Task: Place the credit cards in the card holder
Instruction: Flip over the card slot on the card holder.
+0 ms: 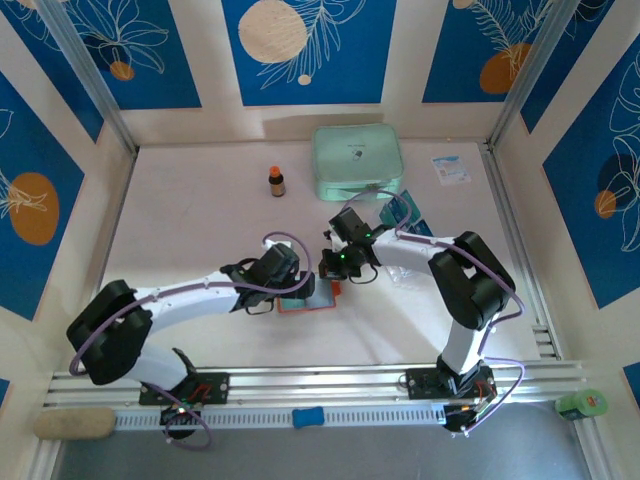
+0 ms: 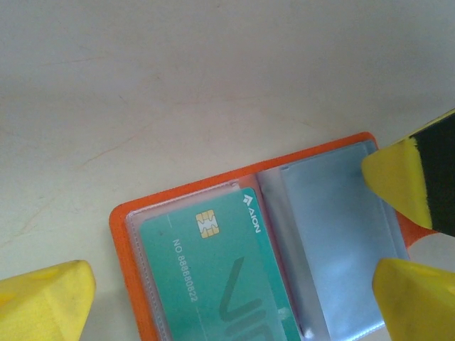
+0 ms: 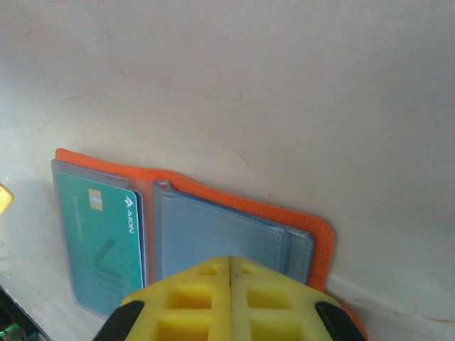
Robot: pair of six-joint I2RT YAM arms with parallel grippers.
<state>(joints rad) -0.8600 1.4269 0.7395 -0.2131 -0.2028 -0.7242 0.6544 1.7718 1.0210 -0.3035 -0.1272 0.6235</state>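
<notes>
Card holder (image 2: 313,150) open flat, one card (image 2: 213,277) in.
Left hand (image 2: 227,291) spread astride holder; right hand (image 3: 231,284) shut, nearer spare cards (image 1: 405,210) beyond.

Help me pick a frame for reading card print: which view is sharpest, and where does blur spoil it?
Left wrist: the credit card print is crisp; the left gripper's fingers are blurred. Right wrist: logo legible but smaller; shut right gripper is soft. Top external: card holder too small.
</notes>
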